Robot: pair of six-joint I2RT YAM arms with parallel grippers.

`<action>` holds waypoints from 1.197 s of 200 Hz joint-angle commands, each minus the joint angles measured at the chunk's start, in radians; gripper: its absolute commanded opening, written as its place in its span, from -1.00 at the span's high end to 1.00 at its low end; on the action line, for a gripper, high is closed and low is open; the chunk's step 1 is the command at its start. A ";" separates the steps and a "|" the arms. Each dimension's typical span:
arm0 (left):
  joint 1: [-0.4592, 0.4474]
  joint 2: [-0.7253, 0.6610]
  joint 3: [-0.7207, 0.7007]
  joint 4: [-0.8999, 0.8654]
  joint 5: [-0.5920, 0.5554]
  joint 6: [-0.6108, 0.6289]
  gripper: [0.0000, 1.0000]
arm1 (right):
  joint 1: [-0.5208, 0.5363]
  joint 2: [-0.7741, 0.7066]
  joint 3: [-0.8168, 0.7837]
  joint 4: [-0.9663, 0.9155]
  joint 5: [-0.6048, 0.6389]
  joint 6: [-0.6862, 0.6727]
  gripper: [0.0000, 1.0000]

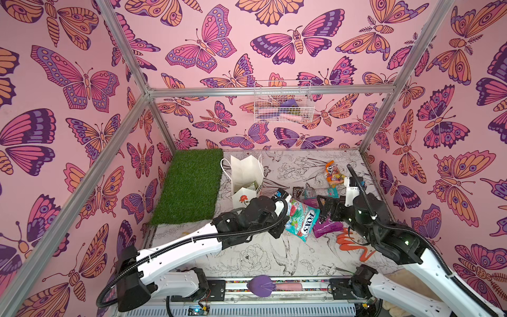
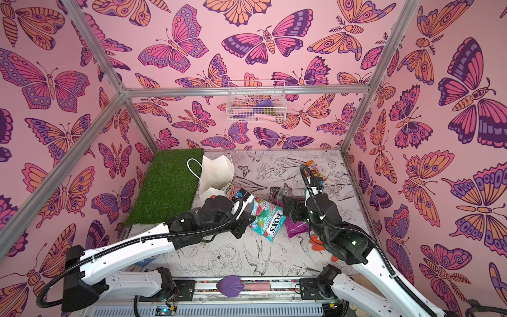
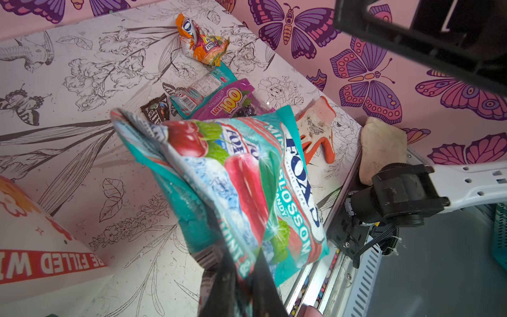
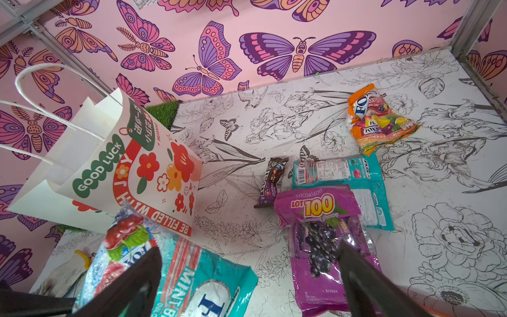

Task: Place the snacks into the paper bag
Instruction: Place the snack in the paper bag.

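Gripping the teal glossy "FOX'S" mint packet at one end, the left gripper has its fingers closed on the plastic, and the packet seems lifted off the table. The step in hand is probably the carry. The tall white paper bag stands near these fingers with its mouth open upward. The next move calls for bringing the packet above that mouth, likely end first, because it looks wide for the opening.

The right gripper has its fingers spread wide and holds nothing. A purple grape packet lies under them. Beyond it lie a brown bar wrapper, a second teal packet and an orange packet.

In both top views the left gripper covers part of the packet. The inside of the bag is hard to make out.
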 commanded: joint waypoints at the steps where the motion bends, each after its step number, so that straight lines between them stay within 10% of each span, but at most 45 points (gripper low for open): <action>1: -0.005 -0.043 0.033 0.005 -0.031 0.032 1.00 | -0.008 -0.010 -0.008 -0.015 0.017 0.009 -0.99; 239: -0.005 -0.177 0.223 -0.104 -0.212 0.235 1.00 | -0.010 0.006 -0.008 -0.006 -0.010 0.016 -0.99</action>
